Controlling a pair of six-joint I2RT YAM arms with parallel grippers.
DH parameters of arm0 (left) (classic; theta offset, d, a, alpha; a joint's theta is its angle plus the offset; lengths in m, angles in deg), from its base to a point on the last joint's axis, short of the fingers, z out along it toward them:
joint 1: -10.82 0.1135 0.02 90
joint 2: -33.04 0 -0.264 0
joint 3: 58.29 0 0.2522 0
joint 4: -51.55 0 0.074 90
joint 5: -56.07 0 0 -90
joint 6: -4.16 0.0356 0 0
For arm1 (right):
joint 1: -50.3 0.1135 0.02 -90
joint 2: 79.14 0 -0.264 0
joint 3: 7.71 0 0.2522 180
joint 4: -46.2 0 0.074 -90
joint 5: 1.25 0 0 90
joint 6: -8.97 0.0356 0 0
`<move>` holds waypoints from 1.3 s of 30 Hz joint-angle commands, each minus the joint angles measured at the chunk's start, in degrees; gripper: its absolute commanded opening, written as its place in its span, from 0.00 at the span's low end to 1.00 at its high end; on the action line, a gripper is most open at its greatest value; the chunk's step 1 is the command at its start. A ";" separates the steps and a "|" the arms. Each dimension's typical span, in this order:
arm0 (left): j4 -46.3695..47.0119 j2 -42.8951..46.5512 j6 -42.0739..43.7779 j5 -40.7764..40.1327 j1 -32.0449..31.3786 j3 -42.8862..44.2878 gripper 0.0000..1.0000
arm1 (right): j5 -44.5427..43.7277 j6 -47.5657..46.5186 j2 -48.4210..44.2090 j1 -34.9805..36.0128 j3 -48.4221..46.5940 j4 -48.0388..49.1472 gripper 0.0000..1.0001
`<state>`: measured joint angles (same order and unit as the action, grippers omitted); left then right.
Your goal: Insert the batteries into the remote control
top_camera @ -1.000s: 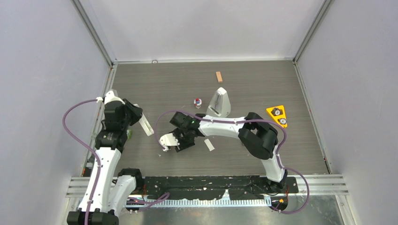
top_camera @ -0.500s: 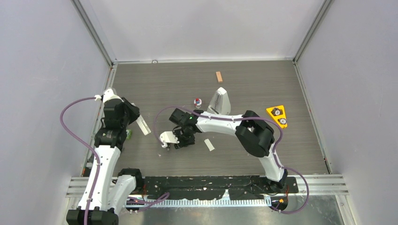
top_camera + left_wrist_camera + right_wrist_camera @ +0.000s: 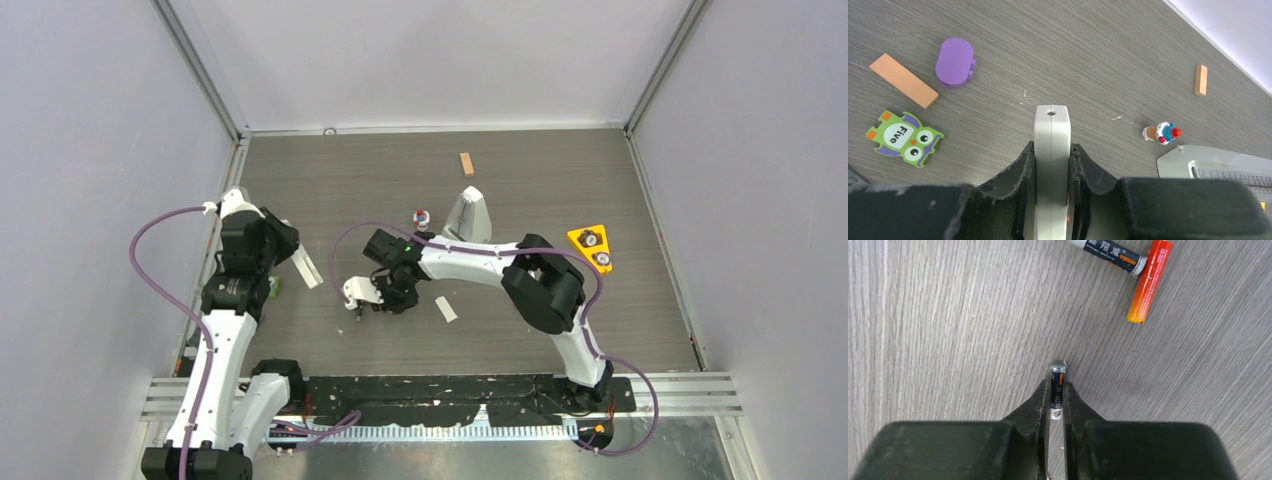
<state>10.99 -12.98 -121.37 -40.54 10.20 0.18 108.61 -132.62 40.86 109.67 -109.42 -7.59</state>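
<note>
The remote control (image 3: 1051,130) is a slim white bar held edge-on, clamped between the jaws of my left gripper (image 3: 1051,150) and raised above the table at the left (image 3: 307,268). My right gripper (image 3: 1057,385) is shut on one dark battery (image 3: 1057,376), whose metal end pokes out past the fingertips, low over the table centre (image 3: 372,303). Two more batteries lie on the wood beyond it: a dark one (image 3: 1110,251) and a red-orange one (image 3: 1149,282). A small white cover (image 3: 446,309) lies to the right of the right gripper.
A grey metronome (image 3: 468,220) and a small clown figure (image 3: 421,217) stand behind the right arm. An orange block (image 3: 466,163) lies further back and a yellow triangle (image 3: 592,246) at the right. A purple piece (image 3: 954,62), a wooden block (image 3: 903,80) and a green owl (image 3: 903,139) lie under the left arm.
The right gripper's jaws have closed onto a battery, and that hand has drawn in slightly. The left arm holds the remote almost still.
</note>
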 commanded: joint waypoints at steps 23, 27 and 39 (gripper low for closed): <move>57.38 -9.40 -27.87 43.06 -8.18 -12.21 0.00 | -6.81 77.72 -33.05 -8.81 4.89 4.56 0.05; 64.31 -10.26 -35.78 38.72 -9.16 -16.39 0.00 | -6.06 85.37 -33.21 -8.91 1.63 0.45 0.05; 64.38 -10.40 -43.43 33.91 -9.82 -20.91 0.00 | -6.99 89.25 -29.86 -7.19 -5.08 -3.85 0.05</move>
<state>71.14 -23.58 -161.94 -5.05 0.75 -20.32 102.31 -45.63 9.13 101.08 -111.08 -10.13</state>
